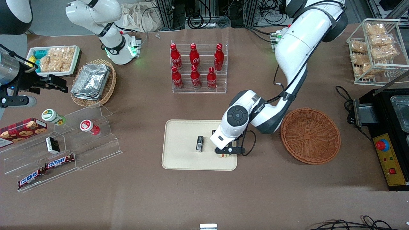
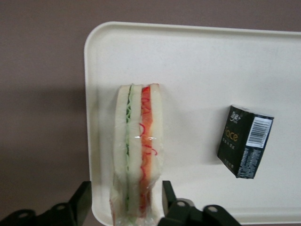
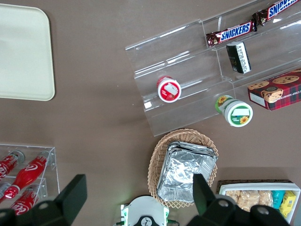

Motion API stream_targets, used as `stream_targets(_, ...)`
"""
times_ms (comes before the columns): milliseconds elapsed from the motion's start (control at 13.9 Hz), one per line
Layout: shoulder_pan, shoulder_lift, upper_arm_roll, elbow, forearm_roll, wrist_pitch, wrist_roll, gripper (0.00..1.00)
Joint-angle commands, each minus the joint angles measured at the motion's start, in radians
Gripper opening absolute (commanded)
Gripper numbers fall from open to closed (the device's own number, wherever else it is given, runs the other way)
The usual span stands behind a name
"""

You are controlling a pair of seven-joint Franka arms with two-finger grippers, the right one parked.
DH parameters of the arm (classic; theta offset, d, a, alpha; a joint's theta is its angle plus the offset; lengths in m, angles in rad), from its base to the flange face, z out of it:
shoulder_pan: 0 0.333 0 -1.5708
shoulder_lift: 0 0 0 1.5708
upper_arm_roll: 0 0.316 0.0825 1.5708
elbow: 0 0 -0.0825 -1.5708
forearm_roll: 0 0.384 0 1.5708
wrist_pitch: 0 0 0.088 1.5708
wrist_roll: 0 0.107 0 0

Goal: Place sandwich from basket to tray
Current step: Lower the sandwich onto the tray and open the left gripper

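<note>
The clear-wrapped sandwich (image 2: 138, 155) stands on edge on the cream-beige tray (image 2: 197, 70), close to the tray's rim at the corner nearest the basket. My left gripper (image 2: 126, 190) is open and straddles its wrapped end; a clear gap shows at one finger, while the other finger (image 2: 165, 193) sits right beside the wrap. In the front view the gripper (image 1: 228, 152) hangs low over that tray (image 1: 182, 150) corner, and only a sliver of the sandwich (image 1: 223, 155) shows under it. The round reddish-brown wicker basket (image 1: 310, 135) lies empty beside the tray, toward the working arm's end.
A small black box (image 1: 199, 143) lies on the tray near the sandwich. A clear rack of red bottles (image 1: 198, 67) stands farther from the camera than the tray. An acrylic stepped stand (image 1: 64, 143) with snacks sits toward the parked arm's end, and a black control box (image 1: 388, 159) sits past the basket.
</note>
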State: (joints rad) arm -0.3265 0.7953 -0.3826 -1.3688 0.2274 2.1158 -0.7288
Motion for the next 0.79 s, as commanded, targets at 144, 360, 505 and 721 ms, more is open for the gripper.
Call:
stream_targets(144, 0.053, -0.128, 0.002, 0.0, 0.0, -0.147, -0.004, 0.99)
stream_targets(360, 0.121, -0.224, -0.001, -0.032, -0.046, -0.236, 0.064, 0.99)
stream_targets(505, 0.185, -0.292, 0.001, -0.074, -0.108, -0.304, 0.176, 0.99)
stream_targets(721, 0.273, -0.378, 0.004, -0.081, -0.109, -0.449, 0.337, 0.99)
